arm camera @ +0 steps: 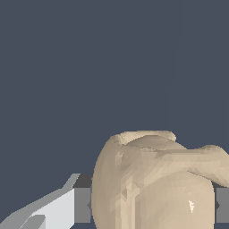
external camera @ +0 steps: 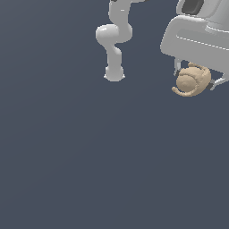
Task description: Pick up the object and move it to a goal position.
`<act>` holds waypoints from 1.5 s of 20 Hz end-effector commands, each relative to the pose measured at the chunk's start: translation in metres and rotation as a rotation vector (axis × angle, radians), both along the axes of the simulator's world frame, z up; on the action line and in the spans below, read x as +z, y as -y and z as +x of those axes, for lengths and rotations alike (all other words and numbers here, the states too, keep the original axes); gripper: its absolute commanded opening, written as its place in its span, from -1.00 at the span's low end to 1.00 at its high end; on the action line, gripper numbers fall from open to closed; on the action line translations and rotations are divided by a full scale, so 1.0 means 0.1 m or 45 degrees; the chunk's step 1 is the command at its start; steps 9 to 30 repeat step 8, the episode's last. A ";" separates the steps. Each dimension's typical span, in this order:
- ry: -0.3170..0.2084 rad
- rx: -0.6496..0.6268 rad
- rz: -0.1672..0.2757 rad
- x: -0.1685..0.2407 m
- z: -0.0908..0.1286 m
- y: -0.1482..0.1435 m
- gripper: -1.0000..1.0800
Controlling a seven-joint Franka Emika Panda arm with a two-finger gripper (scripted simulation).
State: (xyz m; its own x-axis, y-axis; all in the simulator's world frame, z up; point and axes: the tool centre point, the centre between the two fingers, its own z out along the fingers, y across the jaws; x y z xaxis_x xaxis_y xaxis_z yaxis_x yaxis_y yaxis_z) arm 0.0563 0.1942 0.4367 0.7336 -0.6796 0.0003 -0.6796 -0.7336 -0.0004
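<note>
The object (external camera: 191,80) is a small tan lumpy item with curled, shell-like folds. It sits between the fingers of my gripper (external camera: 195,77) at the upper part of the exterior view's right, under the white hand. The gripper is shut on it and holds it up off the dark floor. In the wrist view the object (arm camera: 156,183) fills the space between the two grey finger pads (arm camera: 82,205), which press on both of its sides.
The arm's white links and base (external camera: 114,74) stand at the top middle of the exterior view. The dark grey floor (external camera: 89,156) spreads all around. No goal marker shows.
</note>
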 end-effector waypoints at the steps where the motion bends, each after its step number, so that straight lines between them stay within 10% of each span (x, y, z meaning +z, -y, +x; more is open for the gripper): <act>1: -0.001 0.000 0.000 0.05 0.00 -0.02 -1.00; 30: -0.001 0.000 0.000 0.08 0.01 -0.03 -1.00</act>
